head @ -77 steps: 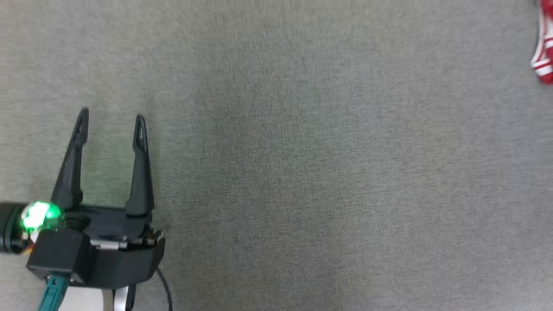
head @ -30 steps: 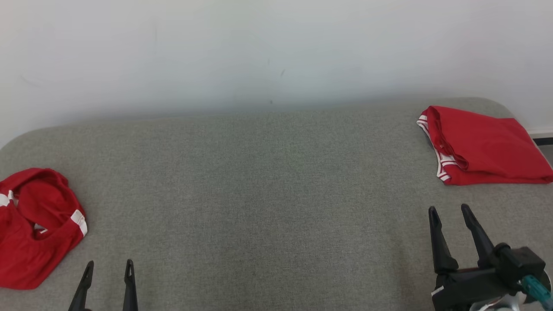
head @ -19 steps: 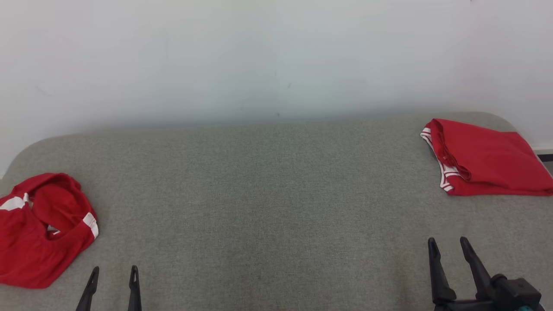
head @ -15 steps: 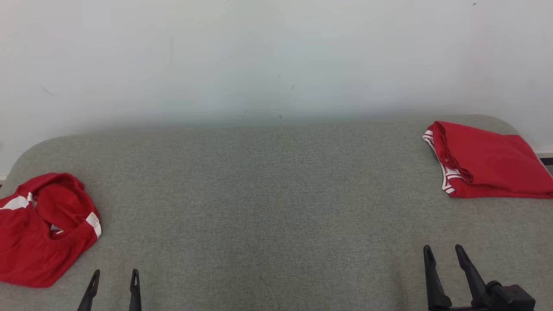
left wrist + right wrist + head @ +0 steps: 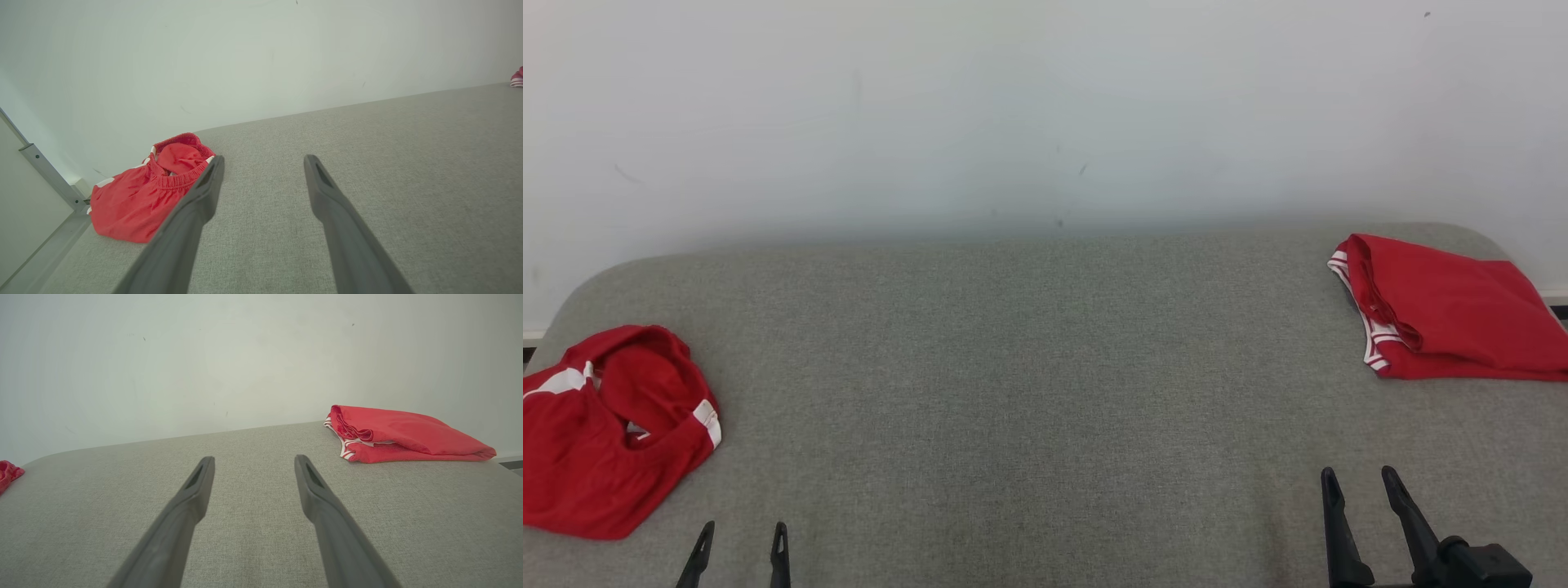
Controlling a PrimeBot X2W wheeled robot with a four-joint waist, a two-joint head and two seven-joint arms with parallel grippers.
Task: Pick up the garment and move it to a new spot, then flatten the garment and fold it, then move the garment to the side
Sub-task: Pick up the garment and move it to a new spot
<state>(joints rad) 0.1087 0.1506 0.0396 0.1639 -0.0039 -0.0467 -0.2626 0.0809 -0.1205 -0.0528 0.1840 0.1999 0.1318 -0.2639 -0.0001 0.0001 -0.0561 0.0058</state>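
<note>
Basically, a white wall [image 5: 1045, 106] and a grey table [image 5: 1045, 392] pushed up against it.
The table's whole middle is bare cloth, and both of its rounded far corners are in view. The folded garment [image 5: 1454, 314], red with white-striped trim, lies flat by the table's far right corner, close to the edge. The crumpled garment [image 5: 596, 441], red with white bands and a gaping elastic waistband, is bunched at the table's left edge. The left gripper [image 5: 744, 529] hangs over the table's near left, fingers spread, nothing between them, near the crumpled garment but not touching it. The right gripper [image 5: 1357, 475], over the near right, is also parted and empty.
</note>
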